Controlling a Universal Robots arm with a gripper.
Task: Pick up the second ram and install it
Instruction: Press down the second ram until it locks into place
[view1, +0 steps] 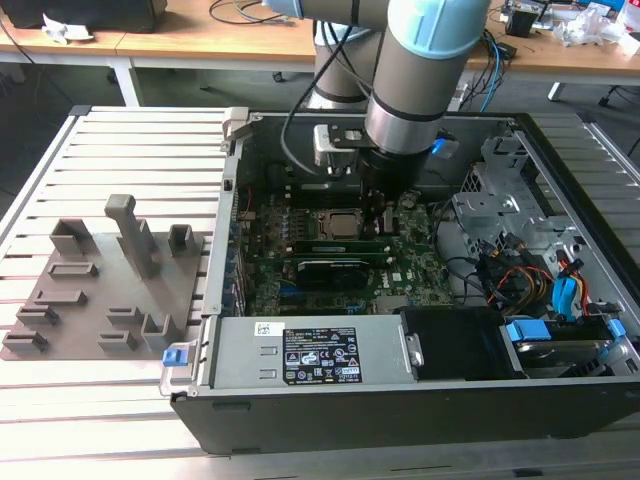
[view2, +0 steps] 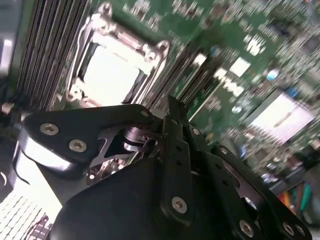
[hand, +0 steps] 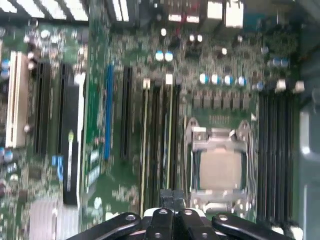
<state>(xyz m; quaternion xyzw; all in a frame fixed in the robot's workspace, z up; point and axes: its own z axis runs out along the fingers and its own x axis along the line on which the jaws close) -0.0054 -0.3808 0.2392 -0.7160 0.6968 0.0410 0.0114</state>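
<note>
**Gripper down over the RAM slots, beside the CPU socket**

The second ram (view1: 352, 243) appears in the exterior view as a thin, dark-edged stick lying along the slots just in front of the CPU socket (view1: 338, 223), directly under the gripper (view1: 378, 222). Whether it is fully seated or only resting on its slot cannot be told. In the first wrist view the slot bank (hand: 159, 145) runs beside the socket (hand: 219, 167); several light-edged strips stand in it, and which of them is the stick is not clear.

The gripper (hand: 172, 196) hangs low inside the open computer case (view1: 300, 365), above the motherboard (view1: 310, 275). In both wrist views its fingers (view2: 172, 117) look drawn close together, tips meeting over the slots next to the socket. Whether they pinch the stick is hidden by the gripper body.

A black expansion card (view1: 335, 268) sits in front of the slots. On the exterior view's left, the grey fixture plate (view1: 100, 285) with upright blocks lies on the slatted table (view1: 130, 150), well apart from the gripper.
</note>
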